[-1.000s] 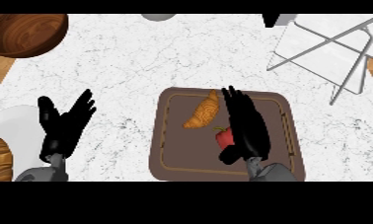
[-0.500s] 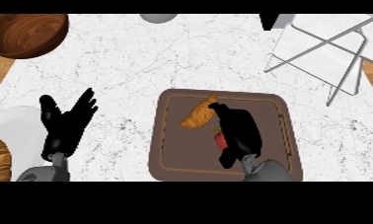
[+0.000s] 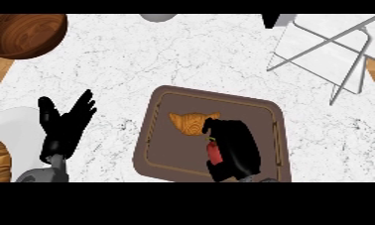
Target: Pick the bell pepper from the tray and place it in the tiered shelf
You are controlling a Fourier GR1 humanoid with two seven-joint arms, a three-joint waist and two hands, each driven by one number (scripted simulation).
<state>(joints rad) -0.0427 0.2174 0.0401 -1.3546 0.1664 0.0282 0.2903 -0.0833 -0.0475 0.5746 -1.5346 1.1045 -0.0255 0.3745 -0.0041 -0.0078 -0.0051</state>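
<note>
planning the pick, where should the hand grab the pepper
Grip the pepper across its body, coming from above. It lies low on the tray with the croissant close beyond it, so a sideways approach looks crowded. The right hand curls over it this way; only its red left edge shows.

Views: one, the head view.
Position: above the marble counter (image 3: 183, 55), at the robot's head.
Direction: steeply downward.
Range: close; the tray (image 3: 164, 140) sits low centre, the tiered shelf (image 3: 322, 45) upper right.
</note>
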